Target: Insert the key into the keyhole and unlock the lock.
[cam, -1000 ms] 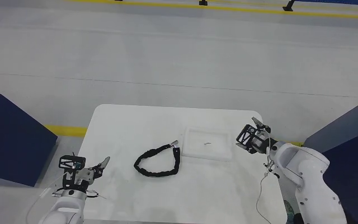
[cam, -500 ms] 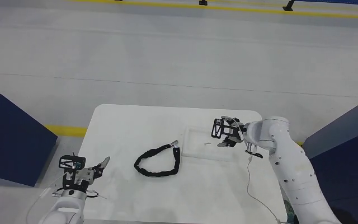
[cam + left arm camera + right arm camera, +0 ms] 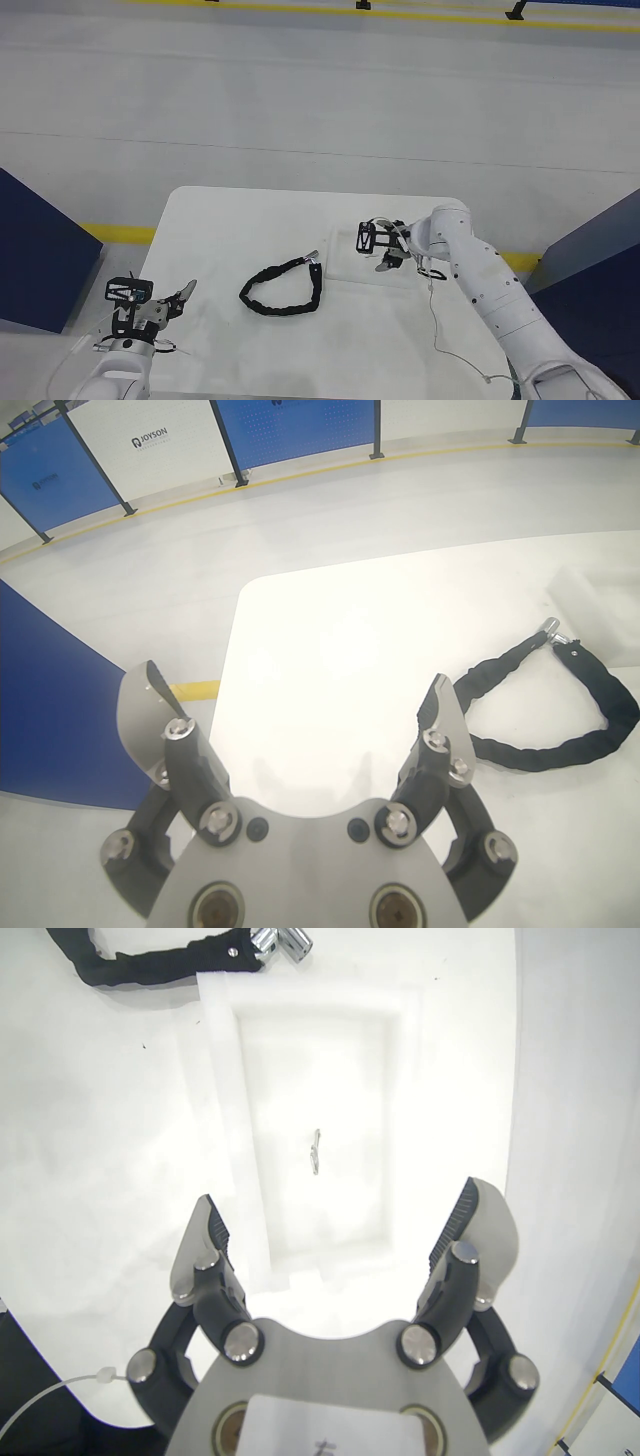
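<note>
Both my tools stand released: right tool [image 3: 340, 1208] over the small silver key [image 3: 315, 1151] in the shallow white tray [image 3: 225, 1078]; black sleeved chain lock [image 3: 550, 750] to the right of left tool [image 3: 295, 690].

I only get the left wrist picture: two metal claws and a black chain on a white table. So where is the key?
Observer: The key lies flat in a shallow white tray, next to the chain lock and its metal end.
Operator: Is anything holding it?
Observer: No. The right gripper hangs open above the tray, and the key lies untouched ahead of its fingertips.
Operator: And where do my claws sit?
Observer: In the top view, the left gripper is at the left edge of the table, on the side near the robot, well apart from the chain lock.
</note>
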Tool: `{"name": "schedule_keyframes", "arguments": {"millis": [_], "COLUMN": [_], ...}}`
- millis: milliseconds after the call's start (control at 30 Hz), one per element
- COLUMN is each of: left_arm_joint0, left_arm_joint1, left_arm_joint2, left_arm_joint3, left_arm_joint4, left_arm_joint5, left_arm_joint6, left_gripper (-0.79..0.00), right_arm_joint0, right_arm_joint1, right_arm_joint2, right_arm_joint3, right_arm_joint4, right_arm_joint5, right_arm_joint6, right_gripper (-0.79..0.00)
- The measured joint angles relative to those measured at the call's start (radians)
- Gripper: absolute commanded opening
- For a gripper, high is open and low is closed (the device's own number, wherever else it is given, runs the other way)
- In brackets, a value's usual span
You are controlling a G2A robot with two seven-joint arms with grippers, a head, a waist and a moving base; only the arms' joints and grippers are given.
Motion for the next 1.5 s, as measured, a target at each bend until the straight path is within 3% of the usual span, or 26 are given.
{"name": "schedule_keyframes", "arguments": {"millis": [67,200,233,267,933,1000,1033,1067,1500], "left_arm_joint0": [0.000,0.000,0.000,0.000,0.000,0.000,0.000,0.000,0.000], "left_arm_joint1": [0.000,0.000,0.000,0.000,0.000,0.000,0.000,0.000,0.000], "left_arm_joint2": [0.000,0.000,0.000,0.000,0.000,0.000,0.000,0.000,0.000], "left_arm_joint3": [0.000,0.000,0.000,0.000,0.000,0.000,0.000,0.000,0.000], "left_arm_joint4": [0.000,0.000,0.000,0.000,0.000,0.000,0.000,0.000,0.000], "left_arm_joint5": [0.000,0.000,0.000,0.000,0.000,0.000,0.000,0.000,0.000], "left_arm_joint6": [0.000,0.000,0.000,0.000,0.000,0.000,0.000,0.000,0.000], "left_gripper": [0.000,0.000,0.000,0.000,0.000,0.000,0.000,0.000,0.000], "right_arm_joint0": [0.012,0.039,0.045,0.050,0.098,0.101,0.103,0.104,0.132], "right_arm_joint1": [-0.009,-0.028,-0.031,-0.035,-0.074,-0.079,-0.081,-0.083,-0.095], "right_arm_joint2": [-0.024,-0.067,-0.075,-0.081,-0.153,-0.160,-0.164,-0.167,-0.182], "right_arm_joint3": [0.036,0.115,0.131,0.146,0.295,0.305,0.309,0.313,0.272], "right_arm_joint4": [-0.014,-0.038,-0.041,-0.043,-0.081,-0.083,-0.083,-0.084,-0.119], "right_arm_joint5": [0.018,0.049,0.052,0.053,0.057,0.060,0.061,0.062,0.061], "right_arm_joint6": [-0.026,-0.081,-0.091,-0.099,-0.210,-0.215,-0.218,-0.220,-0.161], "right_gripper": [0.000,-0.209,-0.372,-0.400,-0.551,-0.619,-0.677,-0.785,-0.785]}}
